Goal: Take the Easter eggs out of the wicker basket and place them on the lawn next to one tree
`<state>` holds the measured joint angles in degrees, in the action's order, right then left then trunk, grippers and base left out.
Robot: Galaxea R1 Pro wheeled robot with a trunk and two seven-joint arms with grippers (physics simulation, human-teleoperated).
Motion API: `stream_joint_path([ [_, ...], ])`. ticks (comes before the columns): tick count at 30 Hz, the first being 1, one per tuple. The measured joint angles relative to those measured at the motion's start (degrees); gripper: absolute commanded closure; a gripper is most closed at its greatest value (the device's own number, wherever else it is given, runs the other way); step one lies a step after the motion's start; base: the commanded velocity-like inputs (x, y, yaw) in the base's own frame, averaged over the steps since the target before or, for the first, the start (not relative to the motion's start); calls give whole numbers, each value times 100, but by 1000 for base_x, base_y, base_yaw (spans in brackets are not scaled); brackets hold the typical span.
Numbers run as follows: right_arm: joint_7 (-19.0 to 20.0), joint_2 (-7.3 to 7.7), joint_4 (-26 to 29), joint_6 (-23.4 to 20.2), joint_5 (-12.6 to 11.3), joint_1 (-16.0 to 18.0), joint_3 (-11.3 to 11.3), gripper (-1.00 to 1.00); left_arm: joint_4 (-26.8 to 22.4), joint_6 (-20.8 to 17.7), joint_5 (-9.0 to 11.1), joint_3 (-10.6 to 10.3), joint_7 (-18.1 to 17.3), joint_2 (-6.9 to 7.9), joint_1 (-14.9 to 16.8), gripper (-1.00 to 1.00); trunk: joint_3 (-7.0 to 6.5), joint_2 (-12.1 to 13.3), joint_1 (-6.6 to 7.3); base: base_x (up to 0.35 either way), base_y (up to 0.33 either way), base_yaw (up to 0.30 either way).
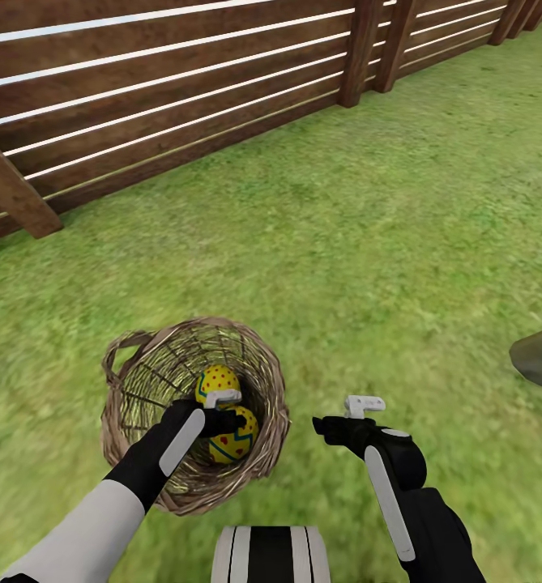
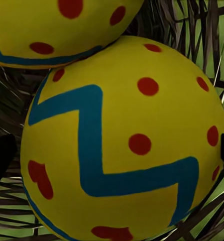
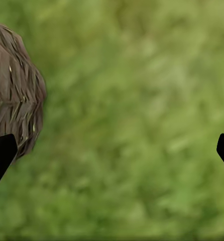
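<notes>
Head view: the left gripper reaches into the wicker basket on the lawn, fingers spread around one of two visible Easter eggs; the right gripper hovers open above grass beside the basket.

Left arm reaches forward and down, left gripper jaws spread wide. Right arm bent at the elbow, right gripper hovering, jaws spread wide too.

Your head view looks down over the wicker basket; your left wrist view sits close inside it; your right grazes its side.
</notes>
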<state>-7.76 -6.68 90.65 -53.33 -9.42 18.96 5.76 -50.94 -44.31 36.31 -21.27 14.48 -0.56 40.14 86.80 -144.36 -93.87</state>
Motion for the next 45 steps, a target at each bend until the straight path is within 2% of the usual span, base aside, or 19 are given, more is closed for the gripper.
stream_joint_path([
  [8,0,0,0,0,0,0,0,-100,-66,-1,0,-7,0,-1,0,-100,0,0,0,0,0,0],
  [11,0,0,0,0,0,0,0,-100,-73,-2,0,-7,-2,-1,0,-100,66,-4,-8,0,0,0],
  [45,0,0,0,0,0,0,0,-100,-61,-8,42,2,6,-8,1,-100,89,-5,-10,0,0,0],
])
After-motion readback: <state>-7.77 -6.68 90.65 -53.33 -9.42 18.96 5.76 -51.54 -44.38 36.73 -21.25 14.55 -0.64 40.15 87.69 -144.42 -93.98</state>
